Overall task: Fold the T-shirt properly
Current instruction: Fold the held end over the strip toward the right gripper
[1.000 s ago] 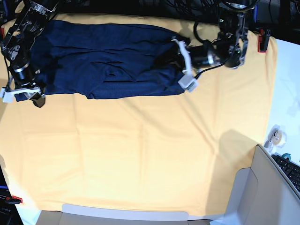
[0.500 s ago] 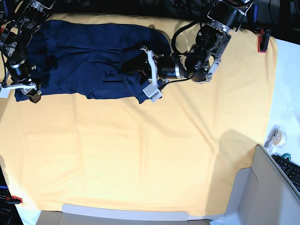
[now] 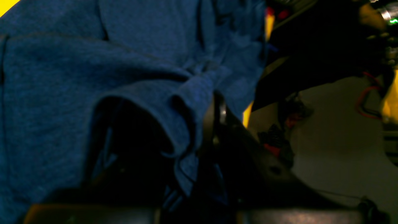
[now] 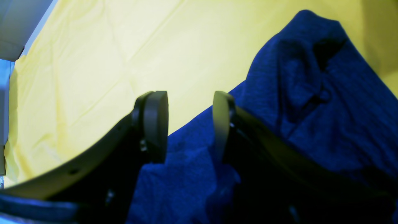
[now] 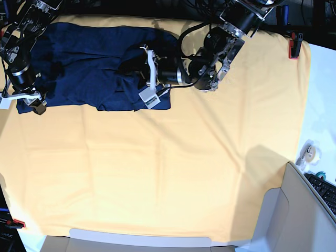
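Observation:
The dark navy T-shirt lies along the far left of the yellow-orange cloth. Its right end is lifted and doubled over toward the left. My left gripper is shut on that end; in the left wrist view the fabric drapes over the gripper and hides most of the fingers. My right gripper hangs over the shirt's lower left corner. In the right wrist view the right gripper is open, its fingers well above the shirt's edge, holding nothing.
Red clamps pin the cloth at the far right and near left. A tape roll, a keyboard and a grey box stand at the right edge.
My left gripper has moved left across the table, carrying the shirt's right end over its body. The right gripper has stayed over the left corner.

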You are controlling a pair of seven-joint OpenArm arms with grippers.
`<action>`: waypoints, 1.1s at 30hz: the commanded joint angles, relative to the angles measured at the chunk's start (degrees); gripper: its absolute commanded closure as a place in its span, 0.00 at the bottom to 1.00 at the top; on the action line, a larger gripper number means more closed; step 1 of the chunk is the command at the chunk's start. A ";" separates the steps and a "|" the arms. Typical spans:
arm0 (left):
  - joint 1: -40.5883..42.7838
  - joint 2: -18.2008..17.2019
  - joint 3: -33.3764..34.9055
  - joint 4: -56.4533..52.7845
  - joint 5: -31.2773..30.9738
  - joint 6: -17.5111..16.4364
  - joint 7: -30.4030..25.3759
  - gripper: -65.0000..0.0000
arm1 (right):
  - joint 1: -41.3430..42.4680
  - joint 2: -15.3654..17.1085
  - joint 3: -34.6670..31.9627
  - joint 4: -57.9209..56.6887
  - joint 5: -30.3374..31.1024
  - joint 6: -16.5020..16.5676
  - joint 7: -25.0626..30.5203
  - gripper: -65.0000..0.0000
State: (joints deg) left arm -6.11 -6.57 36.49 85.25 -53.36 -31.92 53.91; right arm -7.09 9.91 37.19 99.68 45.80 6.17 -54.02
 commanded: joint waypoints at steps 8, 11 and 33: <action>-1.06 2.74 -0.05 0.15 4.18 -0.74 -1.21 1.00 | 0.46 0.68 0.22 1.20 0.75 0.55 1.23 0.63; -1.06 2.74 -0.05 0.15 4.18 -0.74 -1.21 1.00 | 0.10 0.59 0.22 1.20 0.75 0.55 1.23 0.63; -0.79 3.62 -0.05 0.15 4.18 -0.74 -1.29 0.66 | 0.10 0.59 0.22 1.11 0.75 0.55 1.23 0.63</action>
State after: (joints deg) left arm -6.09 -3.49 36.49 84.47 -47.97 -31.97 53.87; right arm -7.46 9.61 37.19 99.68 45.82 6.17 -54.00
